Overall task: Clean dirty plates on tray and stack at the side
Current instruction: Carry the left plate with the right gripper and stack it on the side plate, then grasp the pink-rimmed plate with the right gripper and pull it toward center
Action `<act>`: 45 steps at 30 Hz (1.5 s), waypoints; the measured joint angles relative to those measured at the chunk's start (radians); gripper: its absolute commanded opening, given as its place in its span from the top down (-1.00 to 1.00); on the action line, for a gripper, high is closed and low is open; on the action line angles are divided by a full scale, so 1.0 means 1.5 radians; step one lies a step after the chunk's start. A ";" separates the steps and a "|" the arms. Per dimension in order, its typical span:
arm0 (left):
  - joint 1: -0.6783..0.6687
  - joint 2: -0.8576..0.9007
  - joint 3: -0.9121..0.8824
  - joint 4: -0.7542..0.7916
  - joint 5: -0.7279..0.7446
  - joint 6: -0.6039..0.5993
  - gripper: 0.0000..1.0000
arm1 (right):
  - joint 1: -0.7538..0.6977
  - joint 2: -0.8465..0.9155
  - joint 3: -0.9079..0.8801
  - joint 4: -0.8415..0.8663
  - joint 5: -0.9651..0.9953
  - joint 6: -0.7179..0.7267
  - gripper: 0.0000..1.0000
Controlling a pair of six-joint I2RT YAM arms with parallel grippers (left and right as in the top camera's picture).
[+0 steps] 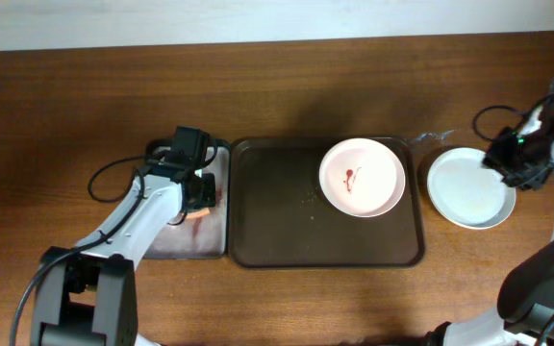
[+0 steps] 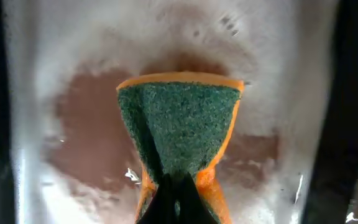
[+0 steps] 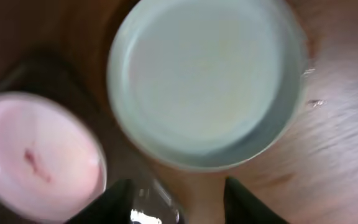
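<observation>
A pinkish plate with a red sauce smear sits at the right end of the dark brown tray; it also shows in the right wrist view. A pale green plate, with no smear showing, rests on the table right of the tray and fills the right wrist view. A third plate is not in view. My right gripper is open and empty, just above the green plate's top right edge. My left gripper is shut on a green and orange sponge over the grey tray.
The narrow grey tray left of the brown tray is wet, with a reddish-brown stain under the sponge. Black cables loop in the air from the wrists of the left arm and the right arm. Water drops lie on the wood near the green plate.
</observation>
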 measured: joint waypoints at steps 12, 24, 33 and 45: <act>0.000 -0.007 -0.054 0.014 -0.001 -0.022 1.00 | 0.190 0.002 -0.212 0.207 -0.024 -0.013 0.22; 0.000 -0.123 -0.017 -0.064 0.002 -0.023 1.00 | 0.241 0.007 -0.325 0.424 -0.020 -0.012 0.24; 0.000 -0.123 -0.017 -0.067 0.002 -0.025 1.00 | 0.241 0.007 -0.327 0.477 0.040 -0.013 0.14; 0.000 -0.123 -0.017 -0.067 0.002 -0.025 1.00 | 0.239 0.055 -0.322 0.467 -0.017 -0.018 0.92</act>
